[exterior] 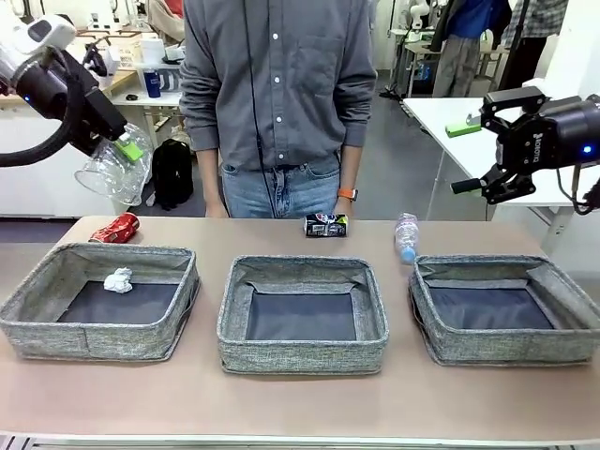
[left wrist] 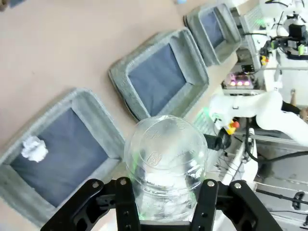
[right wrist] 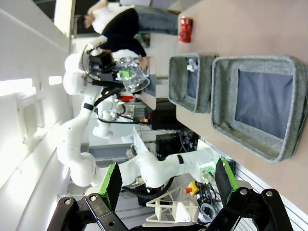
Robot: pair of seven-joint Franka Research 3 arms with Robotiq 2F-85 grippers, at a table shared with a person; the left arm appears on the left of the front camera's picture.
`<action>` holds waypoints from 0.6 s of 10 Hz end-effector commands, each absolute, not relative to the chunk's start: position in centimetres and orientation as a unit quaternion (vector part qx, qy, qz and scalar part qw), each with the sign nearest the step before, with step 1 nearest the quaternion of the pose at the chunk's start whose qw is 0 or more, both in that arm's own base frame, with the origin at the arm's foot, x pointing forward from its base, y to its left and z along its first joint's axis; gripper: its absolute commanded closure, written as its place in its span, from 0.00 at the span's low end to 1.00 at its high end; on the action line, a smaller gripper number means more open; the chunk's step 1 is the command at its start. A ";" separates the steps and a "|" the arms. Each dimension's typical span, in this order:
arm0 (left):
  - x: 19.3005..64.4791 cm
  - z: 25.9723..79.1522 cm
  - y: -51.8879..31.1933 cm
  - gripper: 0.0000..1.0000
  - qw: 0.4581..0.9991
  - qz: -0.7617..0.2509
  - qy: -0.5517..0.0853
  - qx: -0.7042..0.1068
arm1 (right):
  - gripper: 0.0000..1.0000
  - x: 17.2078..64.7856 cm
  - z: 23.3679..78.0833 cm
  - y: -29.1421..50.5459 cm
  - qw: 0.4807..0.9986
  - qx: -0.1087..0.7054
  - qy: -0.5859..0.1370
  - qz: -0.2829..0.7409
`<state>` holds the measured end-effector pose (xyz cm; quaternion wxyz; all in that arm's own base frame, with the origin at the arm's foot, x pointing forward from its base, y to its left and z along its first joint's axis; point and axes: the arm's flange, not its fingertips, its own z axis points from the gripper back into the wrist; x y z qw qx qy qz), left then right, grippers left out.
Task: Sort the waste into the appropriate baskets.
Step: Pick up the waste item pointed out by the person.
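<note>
- Tan tabletop (exterior: 300, 403) runs across the front view, with three grey woven baskets in a row on it and a person (exterior: 278, 84) in a grey shirt and jeans standing at the far side.
- The left gripper (left wrist: 166, 204) is raised high over the table's left end, and its fingers are clamped on the clear plastic cup (exterior: 112, 173).
- The cup hangs tilted in the air, well above the table. In the front view it sits above and behind the left basket (exterior: 84, 339).
- In the left wrist view, the left and middle baskets lie below the cup.
- The right gripper (right wrist: 168, 187) hovers high over the table's right end with its green-padded fingers spread wide and nothing between them.
- A crumpled white paper ball (exterior: 118, 279) lies in the left basket, near its far wall.
- The middle basket (exterior: 300, 356) and the right basket (exterior: 506, 345) show bare dark bottoms.
- A red can (exterior: 115, 228) lies on its side on the table just behind the left basket.
- A dark printed can (exterior: 325, 224) lies at the far edge behind the middle basket, just beside the person's hand (exterior: 345, 208).
- A clear water bottle (exterior: 406, 236) lies on the table, its blue cap near the right basket's far left corner.
</note>
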<state>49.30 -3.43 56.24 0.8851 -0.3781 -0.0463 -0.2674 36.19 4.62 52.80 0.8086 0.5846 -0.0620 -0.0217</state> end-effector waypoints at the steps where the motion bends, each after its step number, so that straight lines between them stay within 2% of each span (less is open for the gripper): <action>1: 48.7 55.8 -3.3 0.60 0.884 -0.281 -0.071 -0.368 | 0.00 36.3 53.3 4.7 0.808 0.586 -0.056 -0.026; 2: 49.3 56.2 -3.4 0.59 0.885 -0.267 -0.046 -0.378 | 0.00 36.3 53.3 4.7 0.808 0.586 -0.056 -0.026; 3: 48.7 55.3 -6.1 0.59 0.900 -0.229 0.030 -0.370 | 0.00 36.2 52.8 4.6 0.809 0.585 -0.062 -0.022; 5: 47.8 61.9 -15.0 0.59 0.926 -0.198 0.078 -0.311 | 0.00 34.2 57.5 1.0 0.837 0.532 -0.126 0.011; 6: 47.0 64.7 -19.4 0.59 0.936 -0.199 0.077 -0.279 | 0.00 33.3 58.1 -1.2 0.839 0.524 -0.144 0.006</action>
